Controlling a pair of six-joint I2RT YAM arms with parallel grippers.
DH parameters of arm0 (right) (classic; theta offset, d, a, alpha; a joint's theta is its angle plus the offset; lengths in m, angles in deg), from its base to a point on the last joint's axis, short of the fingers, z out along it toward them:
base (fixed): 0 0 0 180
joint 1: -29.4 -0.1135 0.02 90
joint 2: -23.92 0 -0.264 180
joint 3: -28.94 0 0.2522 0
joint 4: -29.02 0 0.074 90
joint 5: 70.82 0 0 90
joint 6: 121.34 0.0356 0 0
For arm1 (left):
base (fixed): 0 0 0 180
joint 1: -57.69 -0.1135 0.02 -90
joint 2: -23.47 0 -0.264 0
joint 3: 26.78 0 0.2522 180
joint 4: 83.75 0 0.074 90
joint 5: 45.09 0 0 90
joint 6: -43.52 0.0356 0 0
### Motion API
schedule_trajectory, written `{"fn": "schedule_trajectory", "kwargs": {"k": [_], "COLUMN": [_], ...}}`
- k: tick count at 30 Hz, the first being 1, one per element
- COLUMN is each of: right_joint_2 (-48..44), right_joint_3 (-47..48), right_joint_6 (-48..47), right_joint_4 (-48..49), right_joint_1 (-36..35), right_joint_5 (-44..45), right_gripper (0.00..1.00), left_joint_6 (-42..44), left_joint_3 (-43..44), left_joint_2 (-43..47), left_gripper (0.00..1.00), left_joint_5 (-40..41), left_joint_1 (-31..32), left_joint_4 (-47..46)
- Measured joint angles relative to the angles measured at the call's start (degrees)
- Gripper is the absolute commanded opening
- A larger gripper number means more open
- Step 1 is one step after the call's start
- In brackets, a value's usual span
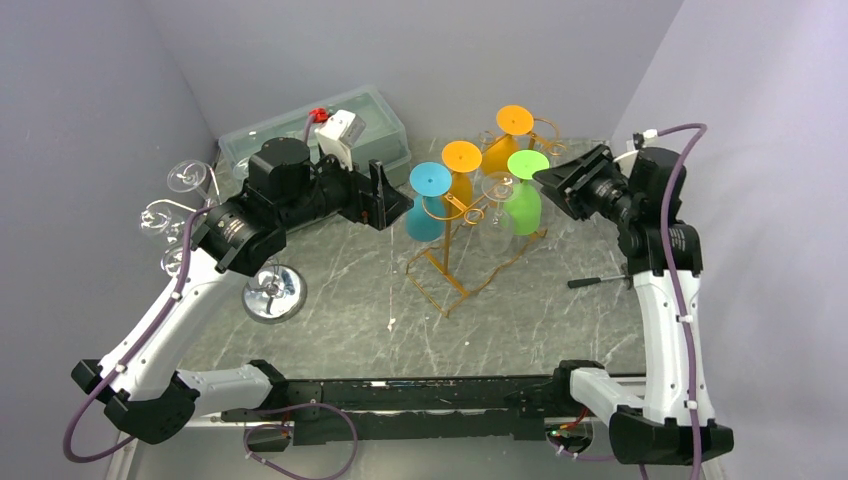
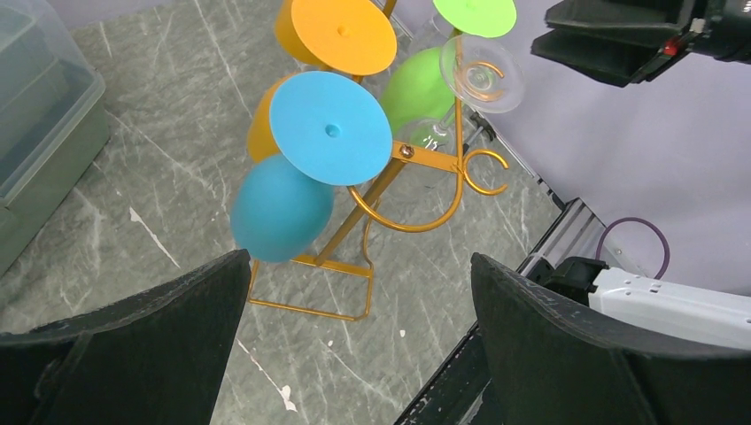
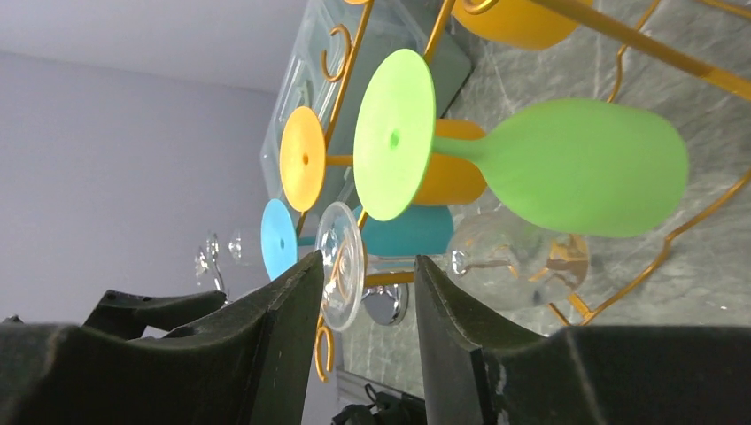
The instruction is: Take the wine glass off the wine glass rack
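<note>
1. The right hand [image 3: 367, 261] is hanging at the right end of the wine glass rack [image 2: 431, 160], jaws partly apart and gripping nothing. The foot of the clear wine glass [image 3: 341, 266] is showing in the gap just past its fingertips.
2. The left hand [image 2: 359, 261] is hovering at the rack's left end, spread wide and empty, facing the blue glass [image 2: 283, 208].
3. The clear wine glass is hanging upside down from the rack, with the green glass [image 3: 576, 168] crowding just beside it.
4. Beyond the rack, a lidded plastic bin [image 1: 380, 120] is sitting on the desk [image 1: 350, 290].
</note>
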Motion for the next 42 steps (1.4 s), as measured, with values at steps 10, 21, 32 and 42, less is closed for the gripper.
{"fn": "schedule_trajectory", "kwargs": {"k": [10,21,32,42], "right_joint_2": [2.1,1.9,1.8,1.0], "right_joint_3": [-4.5,-8.3,-9.6,-10.1], "right_joint_6": [4.5,7.5,10.0,12.3], "right_joint_4": [6.1,12.1,15.7,15.5], "right_joint_1": [-2.4,-2.5,-2.5,-2.5], "right_joint_5": [4.8,7.8,8.0,8.5], "right_gripper": [0.40,0.26,0.06,0.00], "left_joint_6": [-0.2,-0.6,-1.1,-1.2], "left_joint_3": [0.0,0.0,0.0,0.0], "left_joint_2": [0.0,0.0,0.0,-0.3], "left_gripper": [1.00,0.99,0.99,0.99], "left_joint_5": [1.5,2.1,2.5,2.5], "left_joint_1": [0.0,0.0,0.0,0.0], "left_joint_4": [-0.2,-0.2,-0.7,-1.1]}}
